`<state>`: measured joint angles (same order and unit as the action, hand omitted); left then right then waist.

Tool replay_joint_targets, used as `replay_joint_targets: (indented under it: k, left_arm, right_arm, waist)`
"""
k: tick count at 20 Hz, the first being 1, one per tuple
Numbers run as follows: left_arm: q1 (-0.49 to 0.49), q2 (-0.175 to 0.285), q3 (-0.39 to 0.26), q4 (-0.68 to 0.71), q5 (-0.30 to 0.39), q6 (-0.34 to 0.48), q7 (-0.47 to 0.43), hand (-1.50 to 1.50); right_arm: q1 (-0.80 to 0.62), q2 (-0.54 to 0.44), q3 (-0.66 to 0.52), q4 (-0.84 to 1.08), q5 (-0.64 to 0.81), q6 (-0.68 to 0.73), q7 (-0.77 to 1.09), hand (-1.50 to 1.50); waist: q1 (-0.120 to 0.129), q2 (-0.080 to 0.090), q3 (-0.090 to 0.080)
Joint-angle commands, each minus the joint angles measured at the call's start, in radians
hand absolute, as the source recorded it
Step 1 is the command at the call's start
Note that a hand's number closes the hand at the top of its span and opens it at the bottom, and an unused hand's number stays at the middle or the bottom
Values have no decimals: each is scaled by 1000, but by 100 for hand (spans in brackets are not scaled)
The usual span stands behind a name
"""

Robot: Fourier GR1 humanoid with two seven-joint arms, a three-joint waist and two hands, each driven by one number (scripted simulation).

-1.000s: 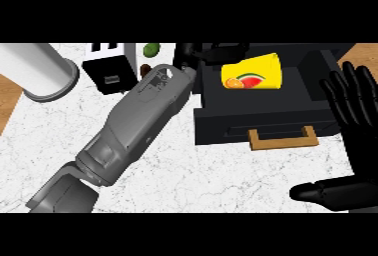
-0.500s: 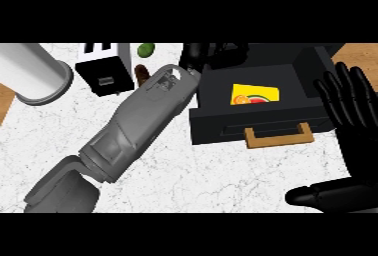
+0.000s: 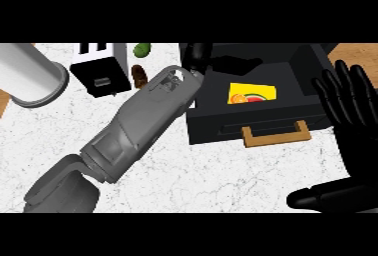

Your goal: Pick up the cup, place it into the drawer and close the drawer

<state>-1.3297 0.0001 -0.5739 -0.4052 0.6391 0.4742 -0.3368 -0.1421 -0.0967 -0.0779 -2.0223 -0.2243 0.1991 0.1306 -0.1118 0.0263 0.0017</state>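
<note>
Black left hand [image 3: 198, 53] at the end of the grey left forearm [image 3: 140, 125], over the rear left corner of the open black box-shaped drawer [image 3: 221, 127]; black against black there, so degree of opening impossible to tell, and no hold on anything visible. Just right of that hand, inside the drawer and apart from it: yellow cup with a red-and-orange fruit print [image 3: 252, 93], lying on the drawer's floor. On the drawer's front: tan wooden bracket handle [image 3: 275, 136]. At the view's right edge: black right hand [image 3: 354, 125], spread straight, empty, resting beside the drawer's right side. Beneath all of these: white marbled bench [image 3: 221, 175]. Left of the forearm: black box with a white top and black slots [image 3: 100, 75], small brown object [image 3: 139, 75], small green object [image 3: 142, 49], and, farthest left, large white-grey cylinder [image 3: 29, 75].
</note>
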Motion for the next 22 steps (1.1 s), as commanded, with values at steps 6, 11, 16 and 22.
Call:
replay_joint_targets:
  k: [6,11,16,22]
  left_arm:
    - [22,0,46,-104,132,-48,-132,-150]
    - [23,0,106,-131,161,-90,-118,-150]
    - [149,100,133,-280,159,-97,-92,-150]
    - [336,220,159,-464,172,-74,-53,-150]
  right_arm:
    - [14,6,-15,-20,-86,6,49,-150]
    - [-27,-56,-78,5,-120,38,50,150]
    - [70,-148,-72,-30,-106,171,31,150]
    - [94,-159,3,-94,77,159,36,150]
  waist:
    - [46,-14,-1]
    - [91,-23,-1]
    - [130,-35,-2]
    - [152,-41,-3]
